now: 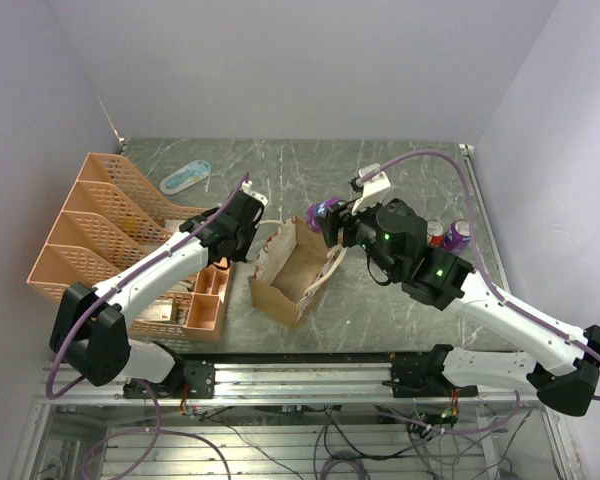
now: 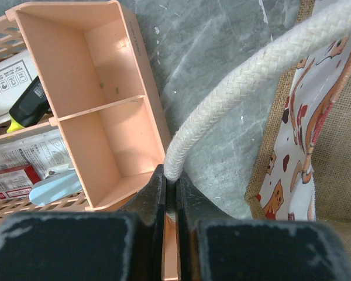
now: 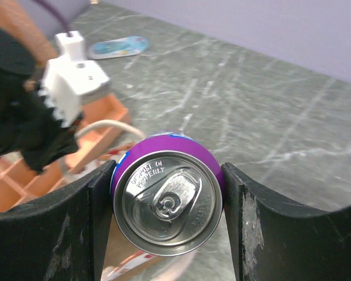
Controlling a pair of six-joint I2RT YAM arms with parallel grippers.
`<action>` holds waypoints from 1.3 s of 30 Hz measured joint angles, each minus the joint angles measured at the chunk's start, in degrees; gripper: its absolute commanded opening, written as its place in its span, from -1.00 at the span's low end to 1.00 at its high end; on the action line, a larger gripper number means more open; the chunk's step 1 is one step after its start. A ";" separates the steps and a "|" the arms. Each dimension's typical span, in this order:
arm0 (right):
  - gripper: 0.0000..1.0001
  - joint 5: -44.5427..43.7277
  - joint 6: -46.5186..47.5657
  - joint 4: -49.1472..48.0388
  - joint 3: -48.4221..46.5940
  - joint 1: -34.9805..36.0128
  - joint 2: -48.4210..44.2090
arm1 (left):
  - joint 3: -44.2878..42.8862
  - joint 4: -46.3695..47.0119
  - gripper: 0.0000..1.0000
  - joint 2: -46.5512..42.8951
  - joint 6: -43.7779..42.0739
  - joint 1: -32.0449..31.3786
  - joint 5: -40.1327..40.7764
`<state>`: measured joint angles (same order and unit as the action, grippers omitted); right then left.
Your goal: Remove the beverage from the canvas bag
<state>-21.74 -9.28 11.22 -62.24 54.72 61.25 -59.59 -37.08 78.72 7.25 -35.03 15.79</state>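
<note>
The tan canvas bag (image 1: 292, 268) stands open in the middle of the table, with a white red-patterned side (image 2: 304, 146). My left gripper (image 1: 248, 222) is shut on its cream rope handle (image 2: 245, 82), at the bag's left rim. My right gripper (image 1: 330, 218) is shut on a purple beverage can (image 3: 167, 196) and holds it above the bag's far right corner. The can's silver top faces the right wrist camera. The can also shows in the top view (image 1: 322, 211).
An orange plastic tray organizer (image 1: 110, 240) stands left of the bag, its small compartments (image 2: 99, 111) close to my left gripper. Two more cans (image 1: 447, 235) stand at the right. A blue-white flat packet (image 1: 185, 177) lies at the back left.
</note>
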 measured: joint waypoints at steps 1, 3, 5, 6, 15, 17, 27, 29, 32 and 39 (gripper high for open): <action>-1.00 -2.82 0.55 0.28 -0.02 0.00 0.00 | -0.02 -0.02 -0.86 0.00 0.00 0.00 0.00; -1.00 -7.89 1.46 0.74 0.00 -0.02 0.00 | 0.00 -0.02 -0.86 0.00 0.00 0.00 0.00; -1.00 -13.92 2.40 0.81 0.04 -0.13 0.02 | 0.00 -0.02 -0.86 0.00 0.00 0.00 0.00; -1.00 -16.20 2.71 0.74 0.04 -0.24 0.02 | 0.00 0.00 -0.86 0.00 0.00 0.00 0.00; -1.00 -21.64 -2.40 0.74 2.16 -23.78 1.25 | 0.00 0.00 -0.86 0.00 0.00 0.00 -0.04; -1.00 -22.18 -3.98 1.29 2.91 -30.58 2.23 | 0.00 0.00 -0.86 0.00 0.00 0.00 -0.28; -1.00 -24.11 -7.13 -2.84 4.15 -50.42 8.59 | 0.00 0.00 -0.86 0.00 0.00 -0.02 -1.84; -1.00 -24.39 -8.70 -3.67 4.13 -54.07 10.01 | 0.00 0.00 -0.86 0.00 0.00 0.00 -2.12; -1.00 -24.55 -11.98 -4.09 4.13 -58.75 12.04 | 0.00 0.00 -0.86 0.00 0.00 0.00 -2.51; -1.00 -22.58 -21.44 -2.32 4.13 -66.51 16.06 | -0.02 0.00 -0.86 0.79 0.00 -0.02 -2.89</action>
<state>-44.31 -30.72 8.91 -58.11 -11.79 77.32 -59.61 -37.08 79.50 7.25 -35.05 12.91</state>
